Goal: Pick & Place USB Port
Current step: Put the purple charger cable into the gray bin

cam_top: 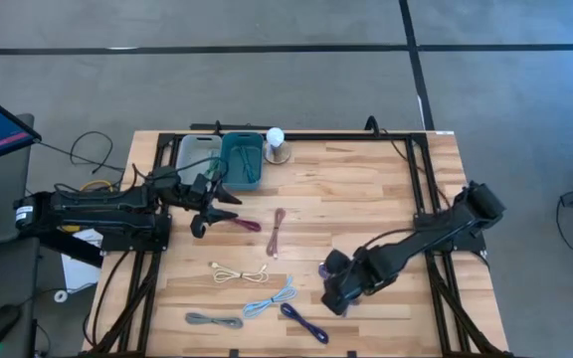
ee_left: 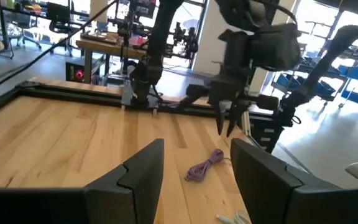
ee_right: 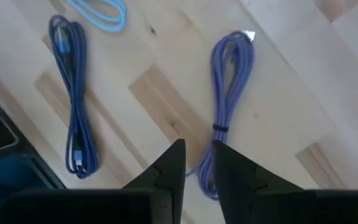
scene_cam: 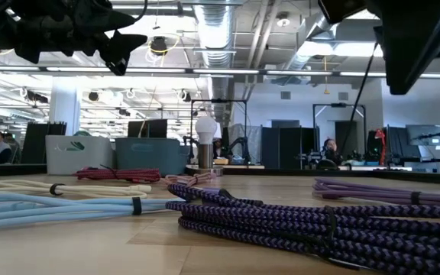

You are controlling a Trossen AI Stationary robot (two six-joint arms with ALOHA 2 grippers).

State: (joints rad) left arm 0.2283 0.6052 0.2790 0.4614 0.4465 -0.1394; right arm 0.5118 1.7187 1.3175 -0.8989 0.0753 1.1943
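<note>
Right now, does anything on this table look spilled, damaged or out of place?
Nothing stands out. The bundled cables lie tied and separate on the wooden table, and the teal bin sits upright at the back edge. No spill or damage shows.

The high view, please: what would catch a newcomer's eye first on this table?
Bundled cables scattered over the wooden table: beige, light blue, grey and dark blue near the front, pink mid-table. The right gripper hangs over a purple cable; the open left gripper waits beside the teal bin.
</note>
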